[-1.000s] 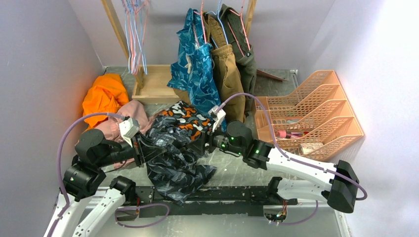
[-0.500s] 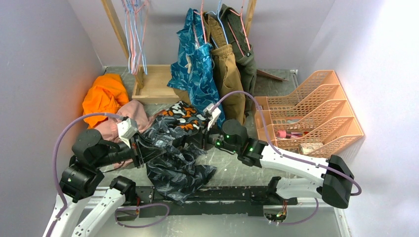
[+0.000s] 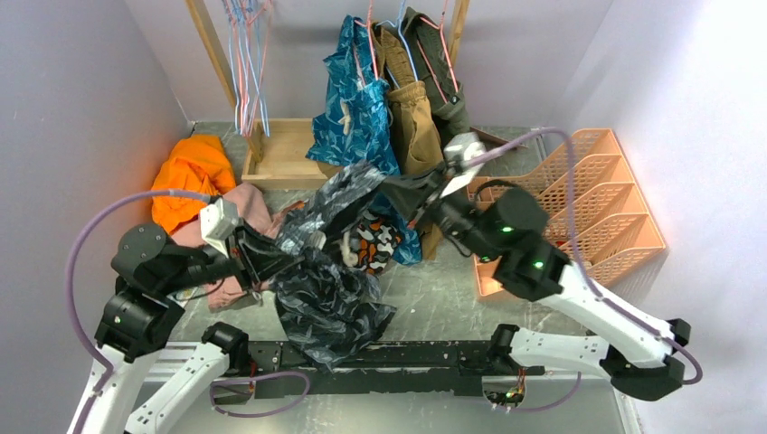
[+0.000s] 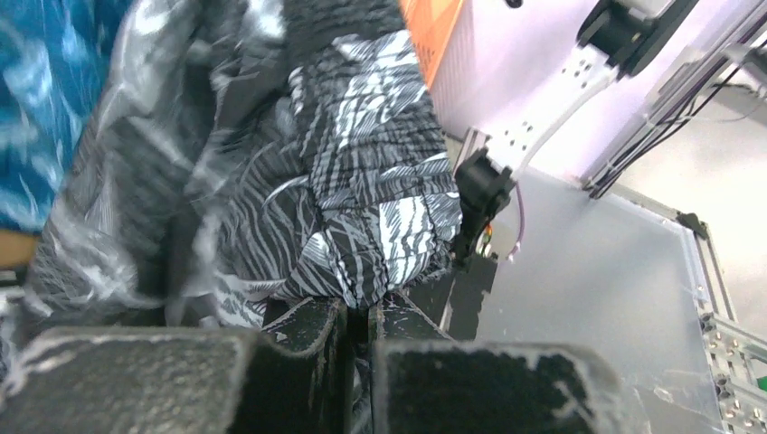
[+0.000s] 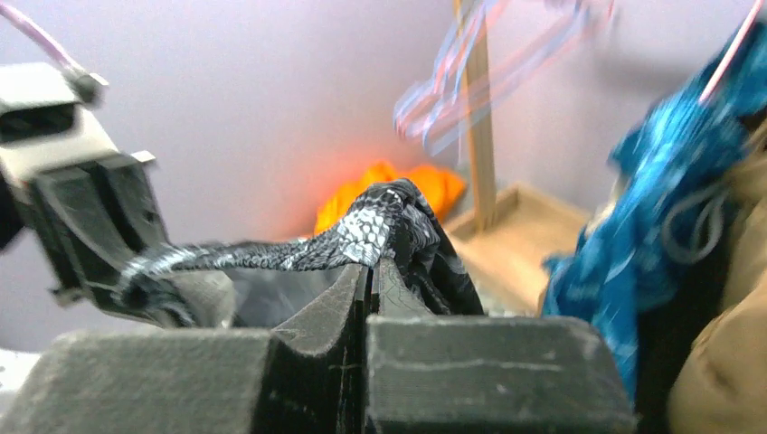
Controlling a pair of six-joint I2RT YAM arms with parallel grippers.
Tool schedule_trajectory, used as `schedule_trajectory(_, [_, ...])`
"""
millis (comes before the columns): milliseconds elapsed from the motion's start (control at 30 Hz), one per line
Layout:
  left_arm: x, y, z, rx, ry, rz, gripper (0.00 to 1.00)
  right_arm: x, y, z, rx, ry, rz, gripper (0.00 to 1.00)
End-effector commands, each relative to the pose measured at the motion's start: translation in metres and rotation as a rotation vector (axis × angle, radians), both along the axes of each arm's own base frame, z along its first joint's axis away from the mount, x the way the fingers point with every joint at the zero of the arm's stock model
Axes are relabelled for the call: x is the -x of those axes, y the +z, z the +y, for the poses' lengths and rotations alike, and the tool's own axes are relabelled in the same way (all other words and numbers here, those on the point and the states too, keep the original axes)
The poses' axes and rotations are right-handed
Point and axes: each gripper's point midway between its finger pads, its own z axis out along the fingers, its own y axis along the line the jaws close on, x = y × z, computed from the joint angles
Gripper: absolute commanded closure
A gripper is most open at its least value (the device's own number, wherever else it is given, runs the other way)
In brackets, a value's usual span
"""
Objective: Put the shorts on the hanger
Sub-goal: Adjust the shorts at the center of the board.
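Note:
The shorts (image 3: pixel 330 289), dark with a grey-white streaky print, are stretched between both grippers, and their lower part drapes onto the table. My left gripper (image 3: pixel 262 262) is shut on one edge, and the fabric bunches above its fingertips in the left wrist view (image 4: pixel 366 307). My right gripper (image 3: pixel 402 192) is raised and shut on the other edge. In the right wrist view (image 5: pixel 373 267) the shorts (image 5: pixel 362 231) run from it as a taut band toward the left gripper. The light-blue wire hanger (image 3: pixel 242 81) hangs among pink ones on the back-left rail, far from both grippers.
Black-orange-white shorts (image 3: pixel 375 242) lie under the lifted fabric. An orange garment (image 3: pixel 190 176) and a pink one (image 3: pixel 240 203) lie at the left. Teal shorts (image 3: pixel 357 99) and brown trousers (image 3: pixel 416 127) hang at the back. There is a wooden tray (image 3: pixel 285 154) and, at the right, a peach file rack (image 3: pixel 588 199).
My right gripper shut on the shorts' edge and swung up and back to the right, lifting the fabric off the blotchy shorts. My left gripper kept its grip and rose slightly.

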Motion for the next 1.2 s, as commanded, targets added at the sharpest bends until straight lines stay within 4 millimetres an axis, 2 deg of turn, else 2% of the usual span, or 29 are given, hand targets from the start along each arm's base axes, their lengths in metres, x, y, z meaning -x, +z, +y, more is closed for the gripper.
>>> schedule_trajectory(0, [-0.002,0.068,-0.011,0.103,-0.078,-0.182,0.93,0.011,0.077,-0.046,-0.029,-0.08,-0.146,1.0])
schedule_trajectory(67, [-0.009,0.07,-0.016,0.113,-0.093,-0.18,0.93,0.013,0.086,-0.054,-0.046,-0.091,-0.142,1.0])
schedule_trajectory(133, [-0.017,0.054,-0.02,0.113,-0.094,-0.14,0.93,0.006,0.071,-0.056,-0.025,-0.132,-0.097,1.0])
schedule_trajectory(333, [-0.042,-0.035,-0.019,0.093,0.027,0.068,0.93,-0.02,-0.035,-0.064,0.104,-0.3,0.159,1.0])
schedule_trajectory(400, [-0.051,-0.069,-0.016,0.069,0.094,0.138,0.93,-0.022,-0.077,-0.069,0.166,-0.343,0.238,1.0])
schedule_trajectory(500, [-0.067,-0.105,-0.007,0.043,0.218,0.226,0.93,-0.02,-0.12,-0.074,0.235,-0.372,0.32,1.0])
schedule_trajectory(600, [-0.082,-0.118,-0.001,0.03,0.3,0.263,0.93,-0.016,-0.148,-0.074,0.271,-0.371,0.377,1.0])
schedule_trajectory(733, [-0.099,-0.124,0.0,-0.003,0.359,0.295,0.93,-0.012,-0.16,-0.073,0.26,-0.359,0.422,1.0])
schedule_trajectory(800, [-0.104,-0.12,-0.004,-0.007,0.339,0.29,0.93,-0.011,-0.159,-0.074,0.243,-0.361,0.431,1.0])
schedule_trajectory(900, [-0.111,-0.089,-0.014,0.01,0.284,0.202,0.93,-0.004,-0.145,-0.074,0.21,-0.325,0.425,1.0])
schedule_trajectory(1000, [-0.12,-0.034,-0.019,0.013,0.252,0.055,0.93,0.004,-0.117,-0.075,0.131,-0.263,0.382,1.0])
schedule_trajectory(1067, [-0.122,0.006,-0.022,0.008,0.22,-0.034,0.93,0.01,-0.09,-0.077,0.065,-0.223,0.337,1.0])
schedule_trajectory(1100, [-0.118,0.041,-0.024,0.023,0.191,-0.102,0.93,0.014,-0.07,-0.079,0.027,-0.202,0.303,1.0])
schedule_trajectory(1167, [-0.112,0.084,-0.028,0.032,0.138,-0.177,0.93,0.021,-0.028,-0.087,-0.039,-0.171,0.237,1.0])
